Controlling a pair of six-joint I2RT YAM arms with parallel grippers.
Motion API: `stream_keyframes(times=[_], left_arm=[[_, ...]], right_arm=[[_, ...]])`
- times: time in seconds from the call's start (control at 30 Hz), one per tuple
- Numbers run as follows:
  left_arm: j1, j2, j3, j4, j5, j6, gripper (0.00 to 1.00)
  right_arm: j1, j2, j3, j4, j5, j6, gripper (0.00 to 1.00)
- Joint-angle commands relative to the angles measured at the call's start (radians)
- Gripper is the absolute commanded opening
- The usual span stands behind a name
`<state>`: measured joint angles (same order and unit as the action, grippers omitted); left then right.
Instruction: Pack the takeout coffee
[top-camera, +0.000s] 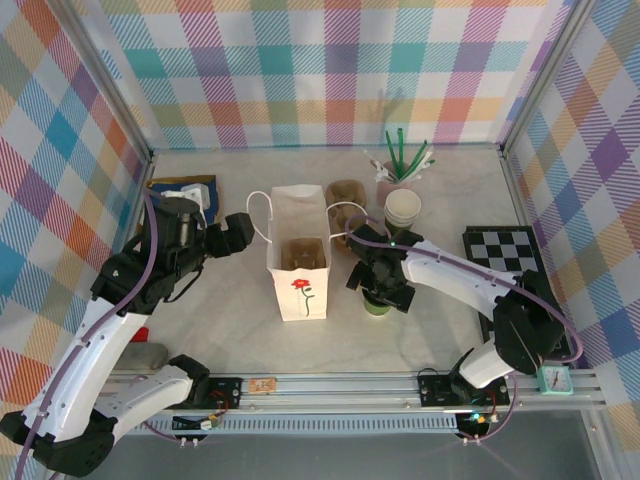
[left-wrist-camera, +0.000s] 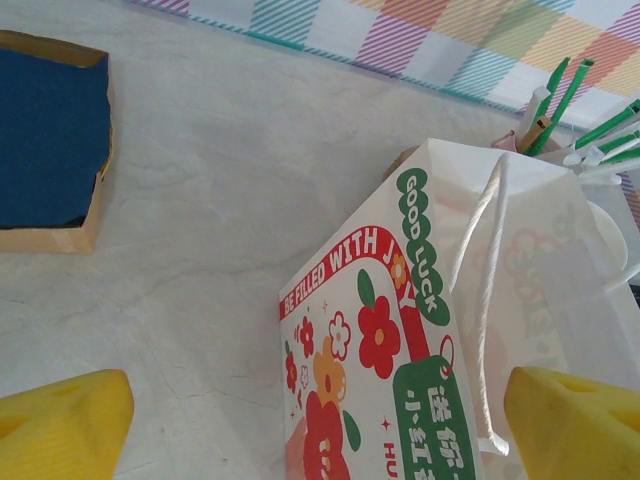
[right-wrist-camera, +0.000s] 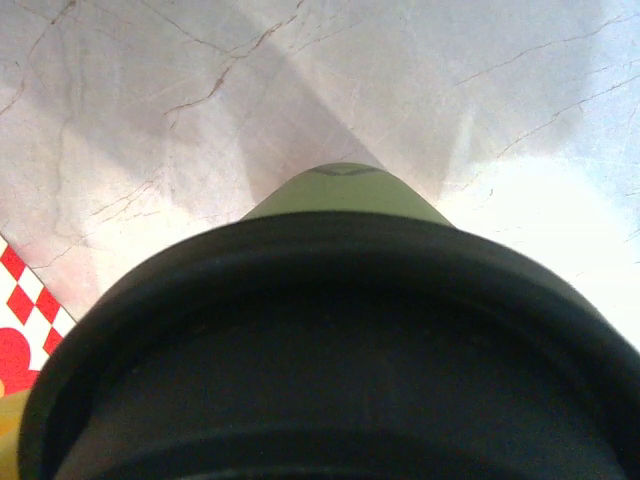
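Takeout coffee (top-camera: 378, 307): small green cup with black lid, upright on the marble table (top-camera: 230, 320), just right of the white paper bag (top-camera: 300, 295).
Right gripper (top-camera: 380, 285): directly over the lid, jaws spread wide, clamped on nothing.
Bag: upright, mouth open.
Left gripper (top-camera: 243, 233): at the bag's left side, jaws apart, empty.
Stack of lidless cups (top-camera: 403, 208), straws (top-camera: 405, 158): beyond.
Step, as judged: grasp pending. The next move calls for closing on the cup, lifting above the bag's rim, and lowering it in upright.
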<state>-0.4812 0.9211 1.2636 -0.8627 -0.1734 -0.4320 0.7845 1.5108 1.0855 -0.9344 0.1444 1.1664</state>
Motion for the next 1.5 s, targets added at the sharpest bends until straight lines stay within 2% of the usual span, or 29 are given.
stream_keyframes(times=[0.0, 0.53, 0.73, 0.87, 0.97, 1.13, 1.47], left_arm=[[0.01, 0.004, -0.011, 0.015, 0.014, 0.013, 0.94], [0.013, -0.002, -0.015, 0.013, 0.012, 0.024, 0.94], [0.018, -0.008, -0.027, 0.011, 0.017, 0.023, 0.92], [0.02, -0.014, -0.027, 0.008, 0.014, 0.027, 0.91], [0.021, -0.017, -0.024, 0.003, 0.009, 0.031, 0.9], [0.021, -0.017, -0.009, -0.01, 0.003, 0.044, 0.89], [0.021, 0.025, 0.055, -0.006, 0.017, 0.078, 0.9]], right_arm=[[-0.008, 0.009, -0.007, -0.011, -0.015, -0.006, 1.0], [-0.016, 0.061, -0.04, 0.021, -0.028, 0.004, 0.93], [-0.018, 0.07, -0.062, 0.035, -0.032, 0.007, 0.88], [-0.018, 0.065, -0.067, 0.034, -0.03, 0.004, 0.79], [-0.018, 0.057, -0.063, 0.022, -0.026, -0.003, 0.78], [-0.018, 0.018, -0.027, -0.039, 0.0, -0.033, 0.71], [-0.018, -0.096, 0.134, -0.288, 0.069, -0.167, 0.67]])
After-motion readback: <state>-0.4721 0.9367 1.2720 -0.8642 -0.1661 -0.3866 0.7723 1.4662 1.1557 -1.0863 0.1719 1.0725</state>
